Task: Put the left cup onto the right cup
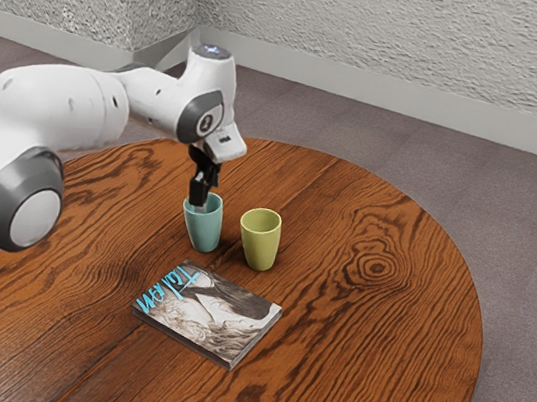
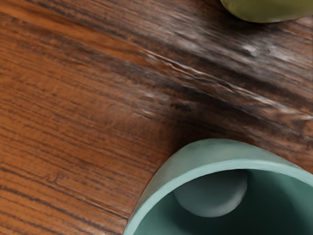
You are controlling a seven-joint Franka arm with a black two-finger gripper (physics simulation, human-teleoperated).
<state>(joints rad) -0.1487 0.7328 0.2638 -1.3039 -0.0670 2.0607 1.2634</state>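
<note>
The arm (image 1: pixel 59 114) comes in from the exterior view's left, partly cut off by the frame edge, and bends down so the gripper (image 1: pixel 197 197) points straight at the desk (image 1: pixel 378 278). The gripper's dark tip meets the rim of the teal cup (image 1: pixel 203 230) on the side nearer the arm. Whether it is clamped on the wall or loose cannot be made out. This cup stands upright on the desk right under the gripper. In the wrist view the teal cup (image 2: pixel 195 159) is cut off by the frame, showing part of its rim and its pale floor. A magazine (image 1: pixel 206 313) lies flat nearer the camera than the gripper, its cover lettering hard to read. The green cup (image 1: pixel 259 240) stands upright to the exterior view's right of the gripper, just beside the teal cup but apart from it. In the wrist view the frame edge cuts it to a sliver.
</note>
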